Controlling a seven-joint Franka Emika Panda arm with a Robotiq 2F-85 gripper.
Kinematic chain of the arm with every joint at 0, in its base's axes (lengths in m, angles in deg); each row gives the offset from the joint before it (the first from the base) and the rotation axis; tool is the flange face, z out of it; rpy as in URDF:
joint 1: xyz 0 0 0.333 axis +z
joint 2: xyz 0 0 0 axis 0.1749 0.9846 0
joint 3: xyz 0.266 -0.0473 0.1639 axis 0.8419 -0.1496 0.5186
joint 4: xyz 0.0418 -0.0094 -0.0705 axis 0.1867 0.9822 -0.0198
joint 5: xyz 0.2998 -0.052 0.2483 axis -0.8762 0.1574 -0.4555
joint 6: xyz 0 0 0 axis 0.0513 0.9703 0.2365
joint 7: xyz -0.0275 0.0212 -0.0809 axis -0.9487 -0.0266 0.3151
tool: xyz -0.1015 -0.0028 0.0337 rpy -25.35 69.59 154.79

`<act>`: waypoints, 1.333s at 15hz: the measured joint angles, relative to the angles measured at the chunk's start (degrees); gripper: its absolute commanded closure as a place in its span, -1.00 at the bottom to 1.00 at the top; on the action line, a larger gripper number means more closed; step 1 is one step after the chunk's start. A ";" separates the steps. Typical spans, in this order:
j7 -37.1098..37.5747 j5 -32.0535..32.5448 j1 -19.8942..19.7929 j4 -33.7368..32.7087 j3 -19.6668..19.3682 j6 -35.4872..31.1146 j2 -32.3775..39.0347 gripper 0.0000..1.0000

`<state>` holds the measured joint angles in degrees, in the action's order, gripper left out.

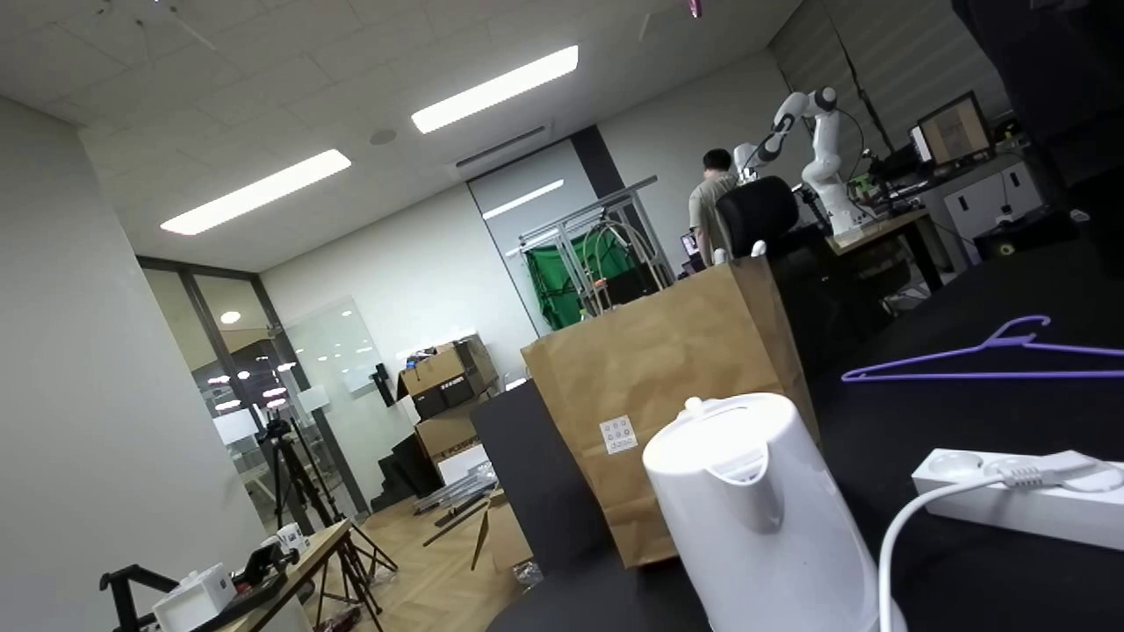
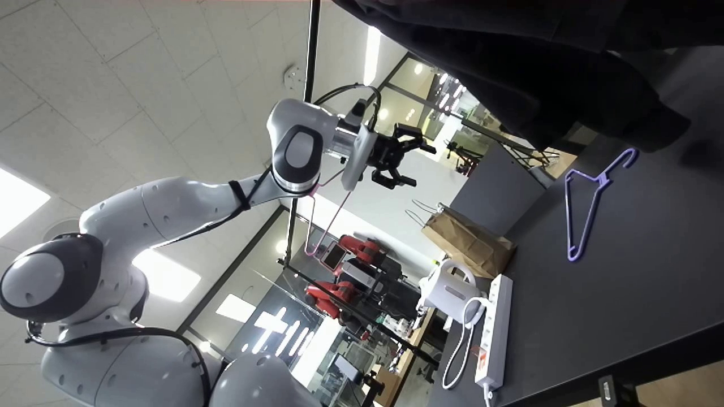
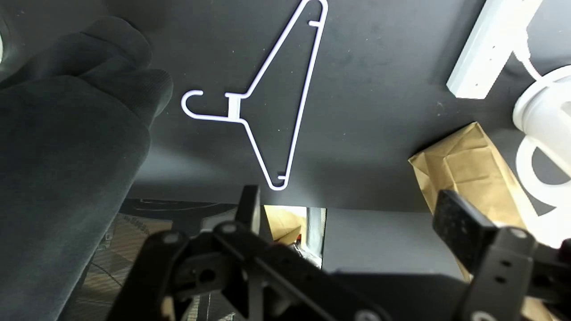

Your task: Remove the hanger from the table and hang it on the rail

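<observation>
- Purple clothes hanger point(image 3: 234, 107) lies flat on the black counter point(image 2: 650, 254).
- Claw point(image 2: 423, 166) gapes wide, gripping nothing, well apart from it.
- Step in hand, probably: reaching for the pick-up.
- Next should be: align, descend, pinch its thin frame; the likely rail point(image 2: 311, 51) comes afterwards.

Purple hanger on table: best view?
Wrist view. The purple hanger shows large, nearly face-on, one corner at the frame's top edge. Both exterior views foreshorten it: once the whole hanger, once the hanger cut by the right edge.
</observation>
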<state>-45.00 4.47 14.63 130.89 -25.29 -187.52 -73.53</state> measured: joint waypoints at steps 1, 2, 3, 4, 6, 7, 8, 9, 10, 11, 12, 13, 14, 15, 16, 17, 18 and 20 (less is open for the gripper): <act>0.00 -0.01 0.00 -0.01 0.00 0.03 -0.04 -1.00; 0.00 -0.01 0.00 -0.02 0.00 0.04 -0.04 -1.00; 0.00 -0.01 0.00 -0.02 0.00 0.05 -0.04 -1.00; -0.01 -0.02 0.00 -0.02 0.00 0.05 -0.04 -1.00; -0.01 -0.02 -0.01 -0.02 0.00 0.06 -0.04 -1.00; -0.01 -0.02 -0.01 -0.02 0.00 0.06 -0.04 -1.00; -0.01 -0.02 -0.01 -0.02 0.00 0.06 -0.04 -1.00; -0.01 -0.02 0.00 -0.02 0.00 0.06 -0.04 -1.00; -0.03 -0.12 -0.54 0.04 0.53 0.06 0.01 -1.00; -0.13 -0.37 -1.42 0.04 1.48 -0.24 0.25 -1.00; -0.27 -0.88 -2.03 -0.09 2.34 -0.90 0.77 -1.00; -0.92 -1.97 -2.27 -0.46 3.11 -2.10 1.76 -1.00; -1.67 -3.14 -2.29 -1.12 3.74 -3.56 3.12 -1.00; -2.70 -4.42 -2.27 -2.13 4.48 -5.21 4.92 -1.00; -4.24 -5.92 -2.25 -3.52 5.30 -6.94 7.23 -1.00; -5.93 -7.39 -2.30 -5.25 6.17 -8.27 9.88 -1.00; -7.71 -8.89 -2.45 -7.33 7.16 -9.27 12.82 -1.00; -10.52 -11.19 -3.89 -12.72 9.97 -9.77 19.33 -1.00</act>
<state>-55.52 -6.72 10.74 118.17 -15.32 -197.29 -54.20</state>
